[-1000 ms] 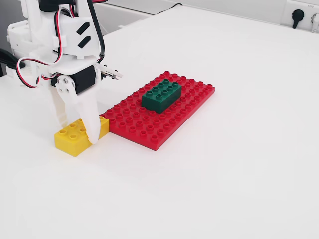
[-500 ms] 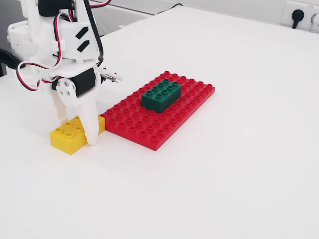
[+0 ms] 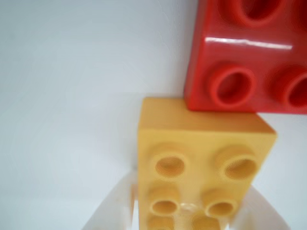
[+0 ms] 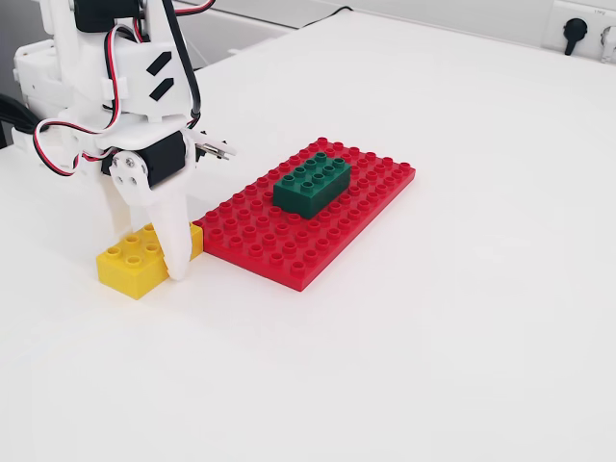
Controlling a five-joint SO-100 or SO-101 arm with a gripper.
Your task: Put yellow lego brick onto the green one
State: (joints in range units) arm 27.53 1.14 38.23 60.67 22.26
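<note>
We're down on the yellow lego brick (image 4: 135, 262), lower left.
Gripper (image 4: 173, 258) fingers straddle its long sides, grip unclear; rigid, light, slick plastic.

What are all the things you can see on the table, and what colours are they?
yellow lego brick: one, bright yellow, on the table at the left end of the red baseplate in the fixed view, touching it, between the gripper fingers.
green brick: one, dark green, sitting on top of the red baseplate, toward its far end.
red baseplate: one, red, flat and studded, lying in the middle of the table.
table: one, white.
wall socket: one, white, top right corner of the fixed view.
gripper: one, white fingers, down around the yellow lego brick; whether it is squeezing yet I cannot tell.
robot arm: one, white with black motors and red and black wires, at the left.
</note>
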